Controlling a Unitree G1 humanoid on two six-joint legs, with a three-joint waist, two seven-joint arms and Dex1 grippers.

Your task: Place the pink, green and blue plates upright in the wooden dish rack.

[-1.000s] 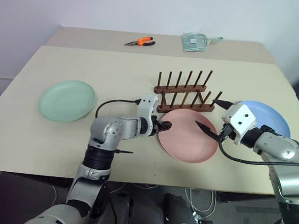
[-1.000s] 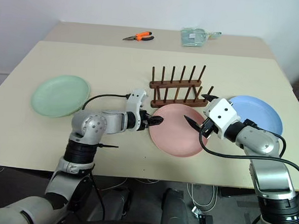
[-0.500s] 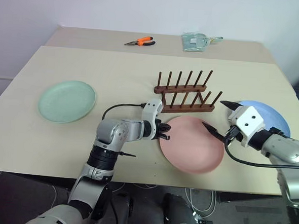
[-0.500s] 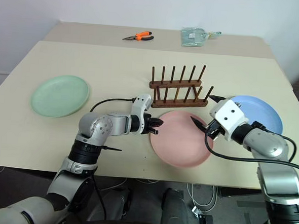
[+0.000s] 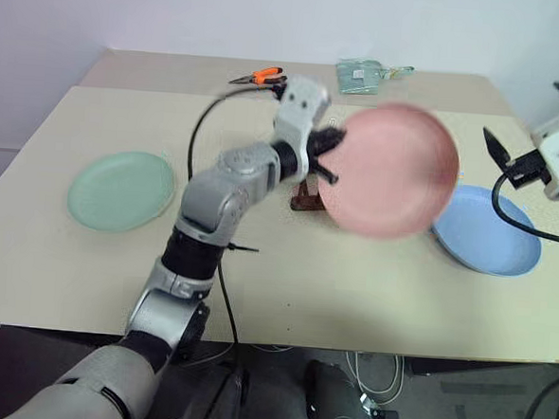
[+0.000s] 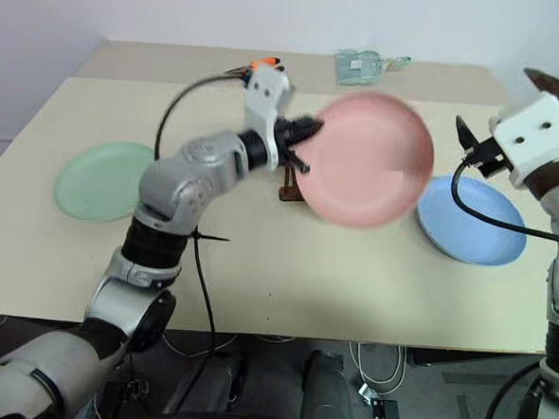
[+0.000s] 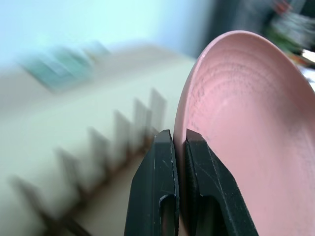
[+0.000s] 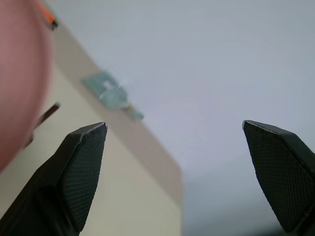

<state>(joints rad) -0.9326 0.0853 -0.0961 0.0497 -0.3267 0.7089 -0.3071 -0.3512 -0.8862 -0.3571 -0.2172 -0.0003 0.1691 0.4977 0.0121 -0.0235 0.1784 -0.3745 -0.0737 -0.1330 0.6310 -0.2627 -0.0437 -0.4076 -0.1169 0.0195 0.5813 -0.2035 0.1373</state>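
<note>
The left claw (image 5: 325, 155) is clamped on the rim of the pink plate (image 5: 391, 169), which is lifted clear of the bench (image 5: 258, 256) and stands nearly upright at the centre of the head views, its broad face turned toward the camera. In the left wrist view the two black fingers (image 7: 156, 187) are pressed together with the plate's edge pinched between them, the pink bowl of the plate curving away beside them.

The plate hides most of the wooden dish rack (image 5: 304, 200); just a dark brown end of it shows at the plate's lower left edge in the head views. In the left wrist view its pegs appear as blurred upright shapes on the bench beyond the fingers.

The right claw (image 6: 505, 119) is raised at the upper right of the frame, its fingers spread wide and holding nothing. In the right wrist view the two fingertips (image 8: 81, 172) stand far apart against the pale wall.

The blue plate (image 5: 487, 232) lies flat on the bench at the right, below the right claw, with the pink plate overlapping its left edge in the picture. The green plate (image 5: 121, 190) lies flat at the left, well apart from the rack.

At the far edge of the bench, upper centre, lie orange-handled pliers (image 5: 259, 76) and a clear packet (image 5: 364, 76).
</note>
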